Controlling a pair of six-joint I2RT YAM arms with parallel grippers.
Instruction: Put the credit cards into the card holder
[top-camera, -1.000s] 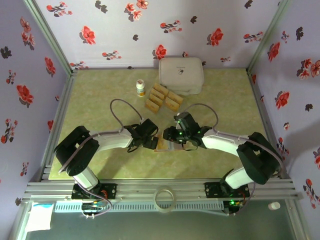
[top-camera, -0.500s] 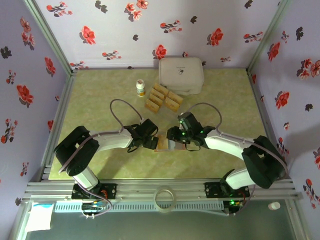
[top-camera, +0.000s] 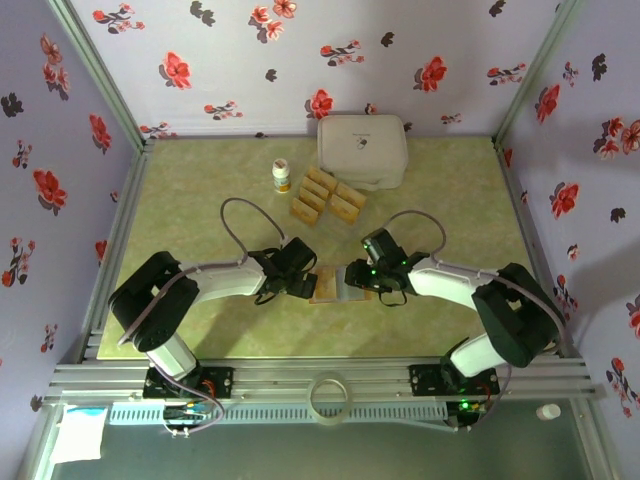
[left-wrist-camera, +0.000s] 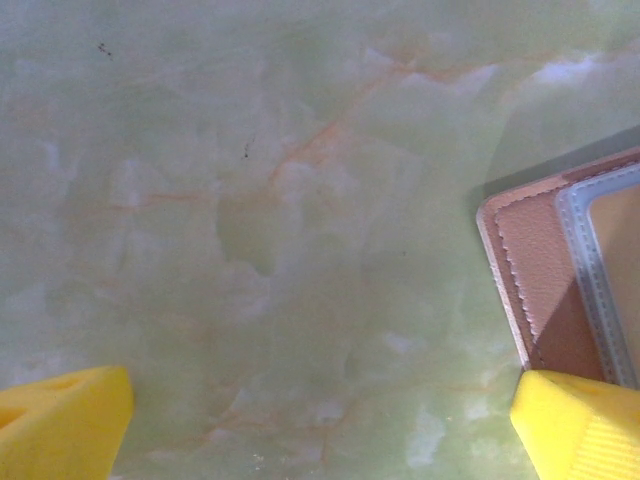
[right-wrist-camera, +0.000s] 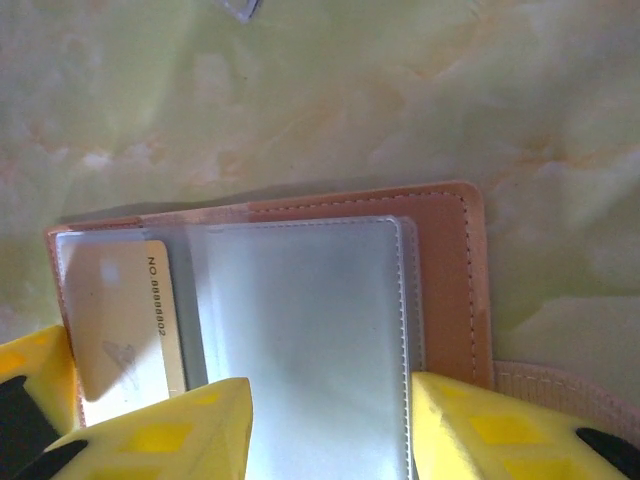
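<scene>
The card holder lies open on the table between both grippers; pinkish-tan leather with clear sleeves. One gold credit card sits in the left sleeve. Several more credit cards lie loose farther back. My right gripper hovers low over the holder, open, its yellow fingertips standing either side of the empty clear sleeve. My left gripper is wide open over bare table at the holder's left edge, its right fingertip at the holder's corner.
A large white rounded box stands at the back, with a small white bottle left of the loose cards. A tape ring lies on the front rail. Flowered walls close in the table on three sides.
My right gripper has drawn back slightly to the right over the holder and its jaws have spread wider. The left arm has not moved.
</scene>
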